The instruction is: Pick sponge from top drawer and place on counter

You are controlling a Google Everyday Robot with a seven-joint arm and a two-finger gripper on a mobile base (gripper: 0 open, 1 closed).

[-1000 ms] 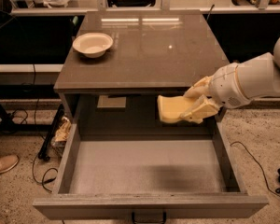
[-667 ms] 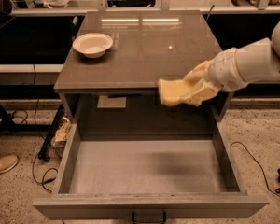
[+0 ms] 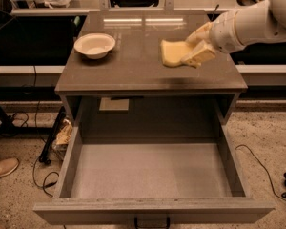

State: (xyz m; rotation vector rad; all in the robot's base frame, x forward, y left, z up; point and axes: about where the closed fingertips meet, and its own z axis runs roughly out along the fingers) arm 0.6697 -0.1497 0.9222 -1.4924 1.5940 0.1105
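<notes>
Camera view shows the gripper (image 3: 194,51) over the right half of the worktop (image 3: 133,68). It reaches in from the right on the pale arm (image 3: 250,23), its jaws starting to open at the right end of the sponge (image 3: 173,53). The sponge sticks out leftward from the jaws, roughly flat and well above the glossy surface. Its underside does not touch the worktop. The top drawer (image 3: 152,173) stands pulled out below with its floor bare, so the pick looks done and the step in hand is the set-down.

To do it well, I would lower straight down until the sponge's free end rests on the surface and the block lies flat, and only then part the jaws fully. Letting go from a little height is forgiving here (a soft block should neither bounce far nor roll). It could, though, flop onto an edge or cling to one jaw, so contact first is the safer order.

The spot looks sound. It is back from the front edge, so a small slide would not drop the sponge into the open drawer, and it is well apart from the bowl (image 3: 94,44) on the left. After release, the gripper should lift upward before withdrawing to the right, lest a jaw drag the sponge along.
</notes>
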